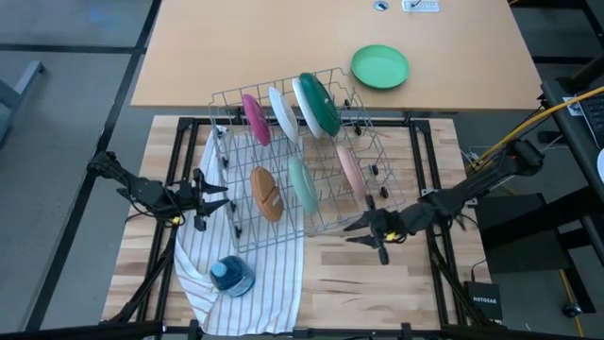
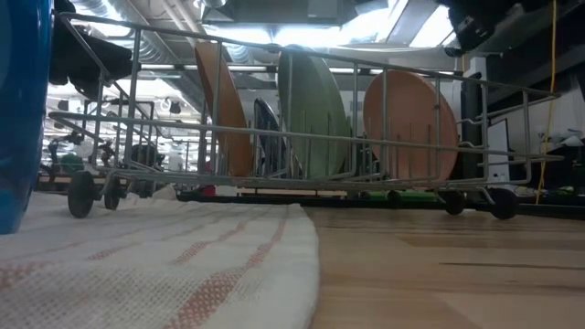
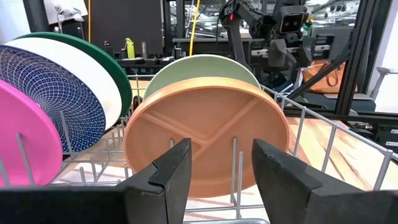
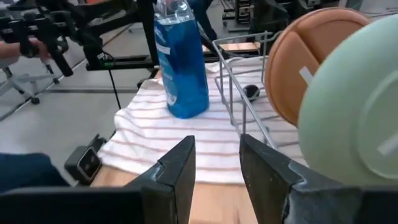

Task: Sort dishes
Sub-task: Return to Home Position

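A wire dish rack stands mid-table and holds the plates on edge between its tines. In its far row are a magenta plate, a speckled blue one, a white one and a dark green one. In its near row are brown, pale mint and pale pink plates. My left gripper is open and empty just left of the rack, facing the brown plate. My right gripper is open and empty at the rack's near right corner.
A vivid green plate lies on the far tabletop behind the rack. A blue see-through bottle stands on a striped towel at the near left; the towel reaches under the rack's left part. Bare wood lies at the near right.
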Action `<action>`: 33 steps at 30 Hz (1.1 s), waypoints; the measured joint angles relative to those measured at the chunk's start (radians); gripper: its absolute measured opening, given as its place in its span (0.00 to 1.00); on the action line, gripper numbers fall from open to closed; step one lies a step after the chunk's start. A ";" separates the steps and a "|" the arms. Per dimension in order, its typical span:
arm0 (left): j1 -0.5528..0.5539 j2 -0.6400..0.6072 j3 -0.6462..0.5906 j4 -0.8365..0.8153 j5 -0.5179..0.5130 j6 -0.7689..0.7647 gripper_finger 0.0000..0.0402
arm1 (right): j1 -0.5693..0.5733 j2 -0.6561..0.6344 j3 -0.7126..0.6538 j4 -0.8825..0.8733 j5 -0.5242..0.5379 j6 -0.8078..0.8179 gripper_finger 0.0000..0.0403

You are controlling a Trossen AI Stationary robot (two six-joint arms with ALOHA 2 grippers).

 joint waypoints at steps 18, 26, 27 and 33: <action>0.000 0.000 0.000 -0.001 0.000 -0.004 0.39 | 0.146 -0.374 0.000 -0.393 0.278 0.000 0.32; 0.000 0.000 0.000 0.005 0.000 -0.004 0.39 | 0.245 -0.433 -0.062 -0.485 0.434 0.126 0.32; 0.000 -0.001 0.000 0.016 0.000 -0.004 0.39 | 0.259 -0.444 -0.089 -0.467 0.457 0.146 0.32; 0.023 -0.003 0.000 0.034 0.000 -0.004 0.39 | 0.314 -0.501 -0.248 -0.328 0.536 0.245 0.32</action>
